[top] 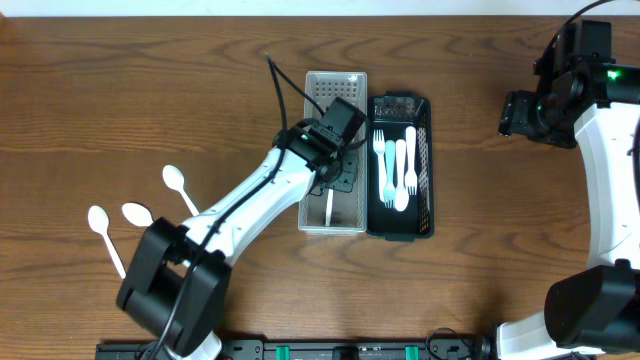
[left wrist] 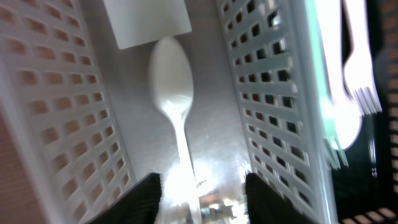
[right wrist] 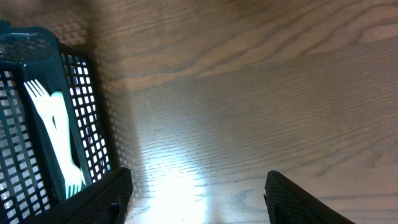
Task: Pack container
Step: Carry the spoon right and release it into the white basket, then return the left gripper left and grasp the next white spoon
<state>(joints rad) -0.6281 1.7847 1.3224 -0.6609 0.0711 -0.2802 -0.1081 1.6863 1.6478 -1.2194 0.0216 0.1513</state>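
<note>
left hand (left wrist: 202, 199): apart, either side of spoon (left wrist: 171, 87) handle in white basket (left wrist: 56, 124); gap shows in wrist view only
right hand (right wrist: 199, 196): apart, above bare counter (right wrist: 249, 93)
overhead only: three loose spoons (top: 137, 213) on counter

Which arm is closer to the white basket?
Left. The left gripper is inside the white basket, over a spoon; the right gripper hovers far off, beyond the black basket.

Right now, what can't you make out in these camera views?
Overhead: the left gripper is hidden under its own wrist above the white basket.
Left wrist: the far end of the spoon handle is lost in glare and cut off by the bottom edge.
Forks in the black basket: they overlap in the overhead view and are blurred in the left wrist view, so the count is unsure.
</note>
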